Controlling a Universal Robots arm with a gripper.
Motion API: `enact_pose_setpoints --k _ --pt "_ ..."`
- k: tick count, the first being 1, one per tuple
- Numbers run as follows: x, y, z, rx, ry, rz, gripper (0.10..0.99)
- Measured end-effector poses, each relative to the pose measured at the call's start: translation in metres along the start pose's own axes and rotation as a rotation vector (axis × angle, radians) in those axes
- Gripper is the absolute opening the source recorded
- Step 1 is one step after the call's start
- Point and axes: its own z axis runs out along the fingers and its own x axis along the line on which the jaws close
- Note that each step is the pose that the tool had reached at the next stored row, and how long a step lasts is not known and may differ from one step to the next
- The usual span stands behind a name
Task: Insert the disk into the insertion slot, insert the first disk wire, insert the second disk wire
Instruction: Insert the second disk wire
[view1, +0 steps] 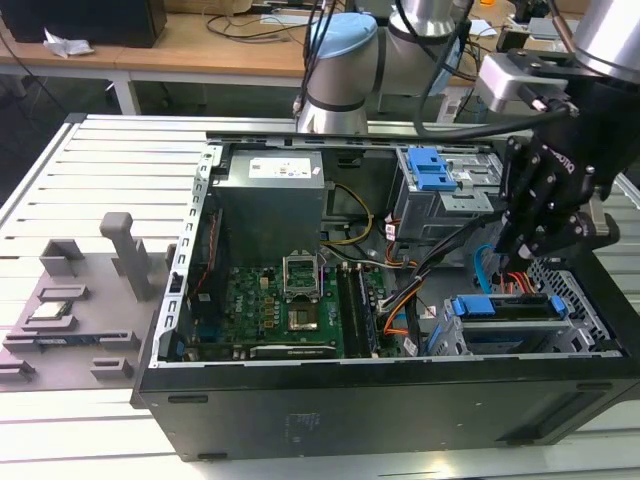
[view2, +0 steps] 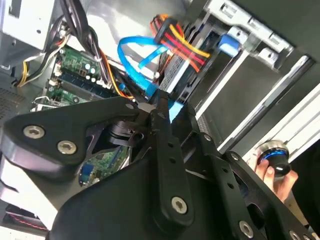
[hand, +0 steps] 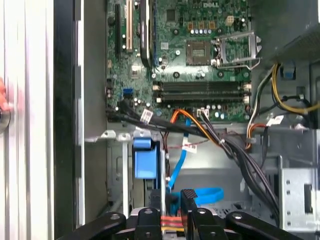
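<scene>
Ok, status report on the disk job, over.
Gripper shut on red-yellow disk wire, over the insertion slot. Disk in the slot. Blue cable loop close by the gripper; a hand beside the case.

The claw is matt black, its links studded with bright metal screws. The disk wears a smooth, bright blue plastic carrier; the insertion slot is dull grey perforated sheet metal. The computer case is matt black, the motherboard glossy green, the cables sheathed in shiny plastic. At nine o'clock of the case, matt grey plastic fixtures lie on the ribbed, silvery metal table.
</scene>
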Motion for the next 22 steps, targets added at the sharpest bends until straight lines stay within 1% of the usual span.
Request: enact_pose_setpoints --k 2,5,6,8,13,16,17,18,22 --pt "-0.0001 0.0013 0.0016 -0.001 0.0048 0.014 0.302" --pt "-0.0001 0.0014 0.0017 -0.001 0.0047 0.014 0.302" --pt "-0.0001 0.0014 0.0017 -0.001 0.0048 0.014 0.286" --pt "-0.0001 0.0014 0.0017 -0.001 0.0048 0.014 0.161" --pt "0.0003 0.0014 0.0018 -0.001 0.0046 0.015 0.161" --pt "0.0051 0.0013 0.0021 -0.001 0.0051 0.015 0.161" --pt "0.0078 0.0012 0.0034 -0.001 0.0048 0.015 0.161" --pt "0.0088 0.001 0.0062 -0.001 0.0048 0.015 0.161" --pt "0.0099 -0.0006 0.0159 -0.001 0.005 0.014 0.161"
